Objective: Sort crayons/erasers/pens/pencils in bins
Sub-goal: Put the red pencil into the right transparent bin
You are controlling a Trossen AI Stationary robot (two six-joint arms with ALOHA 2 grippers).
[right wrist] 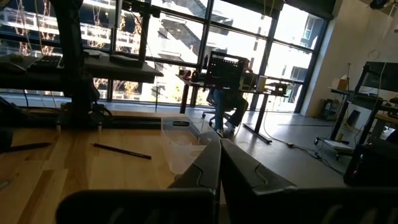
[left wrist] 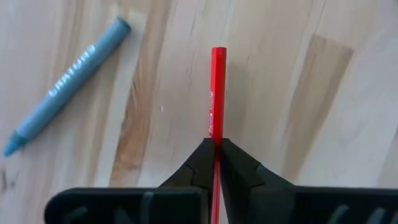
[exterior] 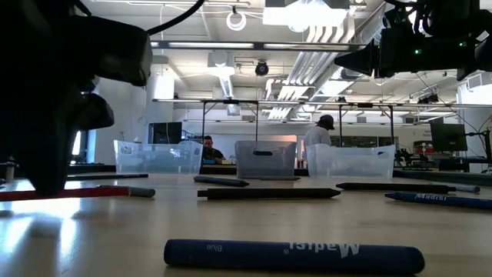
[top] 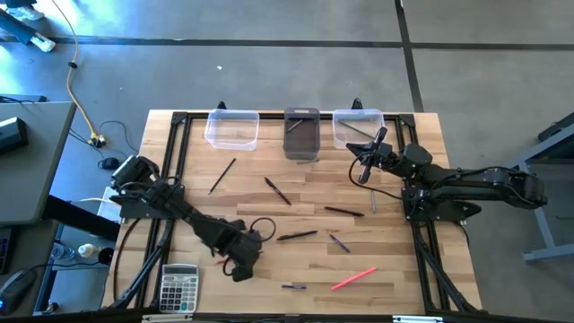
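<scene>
Near the table's front edge, on its left side, the left gripper (top: pixel 244 267) is down at the wood with its fingers pinched together on a red pencil (left wrist: pixel 217 93); the left wrist view shows the thin red stick running out between the two dark fingertips and lying flat on the boards. A grey-blue crayon (left wrist: pixel 65 84) lies just beside it, apart from the fingers. A grey calculator (top: pixel 178 287) sits at the front left corner, near the arm.

At the table's far edge stand the three bins: a clear bin (top: pixel 232 128) on the left, a dark bin (top: pixel 301 134) in the middle and a second clear bin (top: pixel 358 127) on the right. The right gripper (top: pixel 367 168) hangs just in front of that right-hand bin with its fingers closed on nothing that can be seen.

Scattered between arms and bins lie more dark sticks, among them a black pencil (top: pixel 222 176), a dark pen (top: pixel 297 236) and a pink stick (top: pixel 353 279) near the front edge.

The step in hand appears to be the pick-up of the red pencil: the grip is made, the lift is not yet made. The next move calls for opening the fingers and letting go of the pencil there, near the table's front edge. The bins' contents can be made out: a dark stick lies in the middle bin, another stick in the right-hand bin, and the left-hand bin looks empty.
</scene>
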